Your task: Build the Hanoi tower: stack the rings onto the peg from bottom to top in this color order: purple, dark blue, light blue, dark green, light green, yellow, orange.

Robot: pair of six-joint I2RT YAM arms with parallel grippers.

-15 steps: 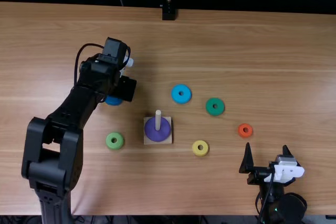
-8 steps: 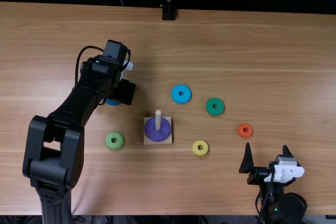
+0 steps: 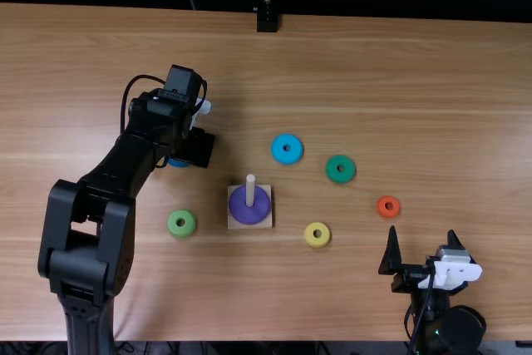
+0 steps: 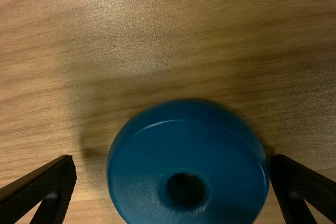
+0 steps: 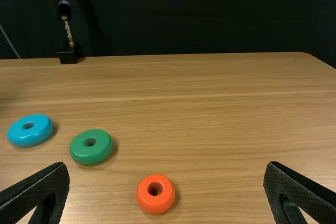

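Note:
My left gripper [image 3: 193, 147] is over the dark blue ring [image 3: 177, 162], largely covering it. Seen from the left wrist, the left gripper [image 4: 173, 162] is open around the dark blue ring [image 4: 144, 166], one finger right beside its rim, the other apart from it. The purple ring [image 3: 250, 212] lies around the peg [image 3: 250, 189] on its square base [image 3: 264, 222]. On the table lie the light blue ring [image 3: 287, 149], dark green ring [image 3: 340, 169], light green ring [image 3: 181, 224], yellow ring [image 3: 317, 234] and orange ring [image 3: 388, 206]. My right gripper [image 3: 422, 243] stands open; so does the right gripper [image 5: 167, 166] at its wrist.
A black stand [image 3: 267, 21] is at the table's far edge. The left arm's links reach over the table's left side, left of the light green ring. Bare wood [image 3: 399, 81] extends behind the dark green and orange rings.
The left gripper has shifted slightly toward the near edge, and less of the dark blue ring shows beside it. The right arm has kept still.

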